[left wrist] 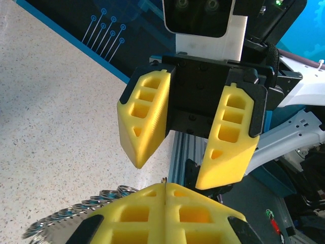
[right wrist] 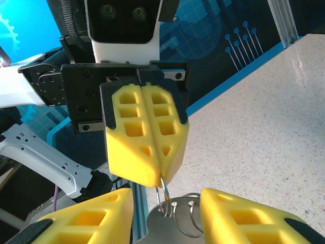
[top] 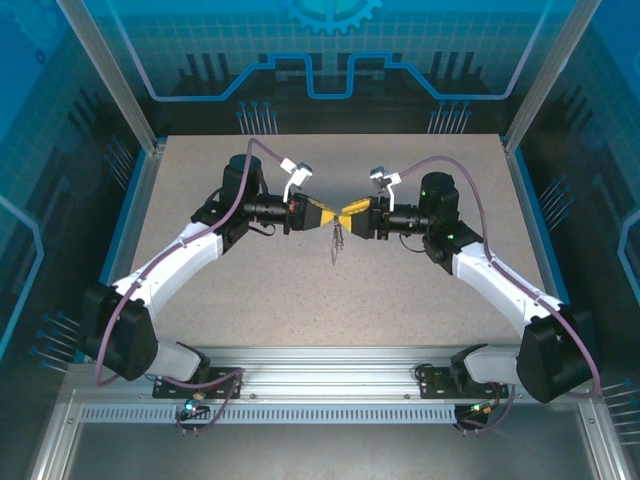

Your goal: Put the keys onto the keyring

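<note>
Two grippers meet tip to tip over mid-table (top: pixel 250 300). The left gripper (right wrist: pixel 157 178) has its fingers pressed together on the thin wire of the keyring (right wrist: pixel 163 195), with the chain (left wrist: pixel 76 213) dangling beneath it. The right gripper (left wrist: pixel 175 173) faces it with fingers apart. I'd reckon the ring light, stiff and slippery, best pinched flat across the loop, clear of its opening.
</note>
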Controlling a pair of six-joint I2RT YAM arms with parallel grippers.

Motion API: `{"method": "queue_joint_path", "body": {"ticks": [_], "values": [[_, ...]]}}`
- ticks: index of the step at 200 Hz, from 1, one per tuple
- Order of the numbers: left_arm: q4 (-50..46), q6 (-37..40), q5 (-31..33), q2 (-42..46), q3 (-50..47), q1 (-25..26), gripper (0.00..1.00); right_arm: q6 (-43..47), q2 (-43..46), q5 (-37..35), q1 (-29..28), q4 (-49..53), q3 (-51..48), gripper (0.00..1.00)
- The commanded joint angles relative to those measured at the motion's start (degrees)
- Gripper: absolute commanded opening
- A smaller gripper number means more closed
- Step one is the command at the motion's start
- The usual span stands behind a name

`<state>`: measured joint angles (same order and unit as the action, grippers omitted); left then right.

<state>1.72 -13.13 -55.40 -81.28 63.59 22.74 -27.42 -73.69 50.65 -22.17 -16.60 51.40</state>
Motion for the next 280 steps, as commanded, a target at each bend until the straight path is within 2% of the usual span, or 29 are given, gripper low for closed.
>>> {"method": "queue_joint_path", "body": {"ticks": [1,47,64,85,120,159,182,232,280], "values": [[0.2,1.2,-2.2,0.3,2.1,0.4,0.00,0.9,-1.0,1.1,-0.9,0.0,2.2,0.38],[0.0,1.4,-2.1,0.5,2.2,0.4,0.00,1.6,-1.8,1.2,-1.6,0.8,3.0,0.26],[0.0,1.5,-2.1,0.5,2.2,0.4,0.00,2.2,-1.8,1.3,-1.8,2.8,2.9,0.18],[0.0,1.4,-2.0,0.5,2.3,0.4,0.00,2.6,-1.8,1.4,-1.8,3.2,2.6,0.00],[1.6,-1.4,-0.1,0.6,2.5,0.3,0.00,2.4,-1.3,-0.9,-2.0,2.7,2.0,0.00],[5.8,-9.9,11.3,4.6,0.7,-0.7,0.44,-0.7,0.0,-4.4,-0.9,-0.9,3.3,0.00],[14.5,-17.3,15.1,8.0,-4.0,-1.4,0.53,-2.8,0.9,-5.9,-0.9,-4.6,4.1,0.00],[22.1,-25.5,18.6,12.5,-9.6,-1.4,0.55,-8.0,1.7,-10.7,-0.9,-17.0,2.9,0.00],[35.3,-34.0,19.7,11.6,-13.1,-1.3,0.47,-12.3,-1.1,-15.9,-2.8,-27.1,3.2,0.00]]}}
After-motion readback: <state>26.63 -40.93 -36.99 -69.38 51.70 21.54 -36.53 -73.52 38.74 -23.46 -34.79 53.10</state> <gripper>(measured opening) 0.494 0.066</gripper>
